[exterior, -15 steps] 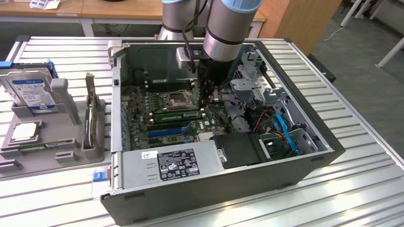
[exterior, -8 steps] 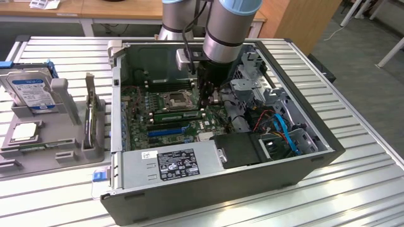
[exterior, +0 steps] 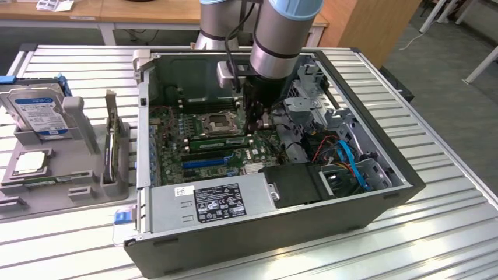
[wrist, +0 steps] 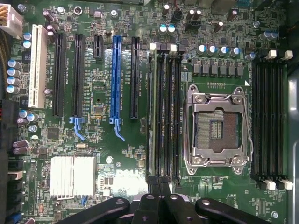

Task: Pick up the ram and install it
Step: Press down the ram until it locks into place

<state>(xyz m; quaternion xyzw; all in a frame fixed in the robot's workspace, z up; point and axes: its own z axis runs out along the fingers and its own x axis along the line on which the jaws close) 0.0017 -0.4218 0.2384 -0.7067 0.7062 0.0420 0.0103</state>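
Looking at the exterior view from its left, we've got the hard drive (exterior: 37, 111) parked in the grey holder tray (exterior: 46, 192), well apart from the action, so no worries there. Moving over to the open computer case (exterior: 257, 239), the ram (exterior: 220, 142) is down on the motherboard (exterior: 172, 137), lying along a slot just beside the CPU socket (exterior: 216, 122). As far as we can tell it's in the slot and not in the air. The gripper (exterior: 260, 125) is right at one end of it with its jaws closed together. We honestly can't tell whether they're touching the stick or just above it. Our main worry is uneven seating: if the push lands on one end only, the stick could tilt and go in crooked, with one side clicked and the other riding high. From the wrist view the white slot clips (wrist: 153, 46) look small, and we can't say if they've latched. A slightly off-line press could also flex the board or skid off the thin edge toward that bare socket, which is nasty with exposed pins. Further toward the exterior view's right, the loose cables (exterior: 350, 163) sit near the arm, so a snag there is possible too.
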